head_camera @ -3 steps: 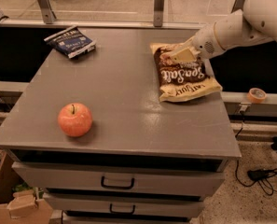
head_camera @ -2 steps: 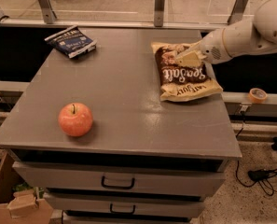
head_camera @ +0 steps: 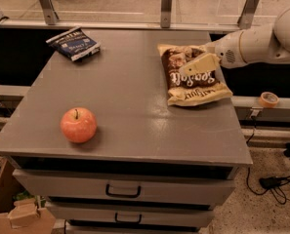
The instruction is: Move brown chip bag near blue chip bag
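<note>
The brown chip bag, dark brown and cream with white script, lies flat on the grey table near its right edge. My gripper reaches in from the right and sits over the bag's upper middle, low against it. It does not hold the bag. The blue chip bag, small and dark navy, lies at the table's far left corner, well apart from the brown bag.
A red apple sits at the front left of the table. A roll of tape lies on a ledge to the right, beyond the table. Drawers are below the tabletop. A railing with posts runs behind the table.
My arm has dropped from a raised angle to nearly level, and the gripper has shifted a little over the brown bag. The bag, the apple and the blue bag have not moved.
</note>
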Robot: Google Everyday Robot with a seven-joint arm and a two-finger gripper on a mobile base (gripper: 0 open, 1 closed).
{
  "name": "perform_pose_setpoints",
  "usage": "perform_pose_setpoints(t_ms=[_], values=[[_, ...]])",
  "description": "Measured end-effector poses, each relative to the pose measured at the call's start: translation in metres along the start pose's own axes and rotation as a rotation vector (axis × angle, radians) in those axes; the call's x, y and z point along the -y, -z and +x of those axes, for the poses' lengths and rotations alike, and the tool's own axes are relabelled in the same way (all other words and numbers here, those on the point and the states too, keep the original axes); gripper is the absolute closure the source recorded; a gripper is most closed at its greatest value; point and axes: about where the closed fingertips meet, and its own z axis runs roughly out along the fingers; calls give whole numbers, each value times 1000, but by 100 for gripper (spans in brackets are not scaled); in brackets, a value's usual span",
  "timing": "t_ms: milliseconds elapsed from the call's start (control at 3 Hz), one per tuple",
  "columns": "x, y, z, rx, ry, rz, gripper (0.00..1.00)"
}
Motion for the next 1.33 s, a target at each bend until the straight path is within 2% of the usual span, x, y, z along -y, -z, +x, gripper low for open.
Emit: perform_pose_setpoints(t_ms=[333,1000,1333], values=[[5,-1,2,3,-12,30,0],[17,-29,56,-93,-110,68,0],[20,-34,65,-105,-125,84,18]])
